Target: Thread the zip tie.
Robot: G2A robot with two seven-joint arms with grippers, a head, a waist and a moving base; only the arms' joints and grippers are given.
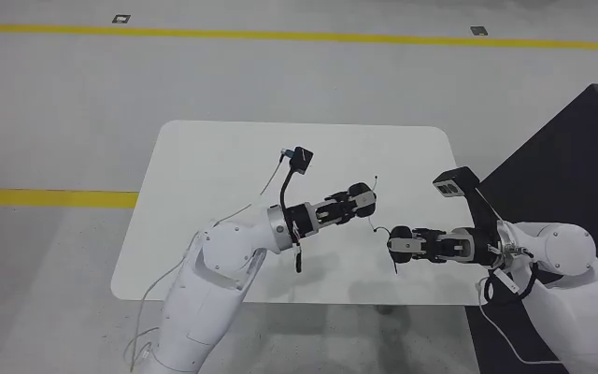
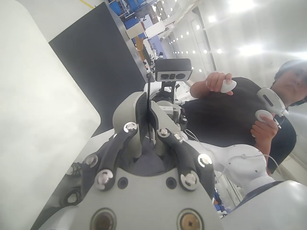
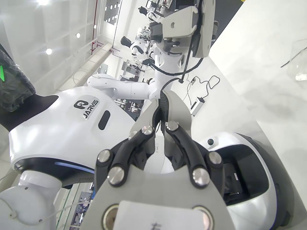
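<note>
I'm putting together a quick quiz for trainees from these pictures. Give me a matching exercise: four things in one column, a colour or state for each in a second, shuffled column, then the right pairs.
Things:
1. table
2. floor line
3. zip tie
4. left pincer

Colour or state:
A. black and thin
B. shut on the zip tie
C. white
D. yellow

Pairs: 1-C; 2-D; 3-A; 4-B
</note>
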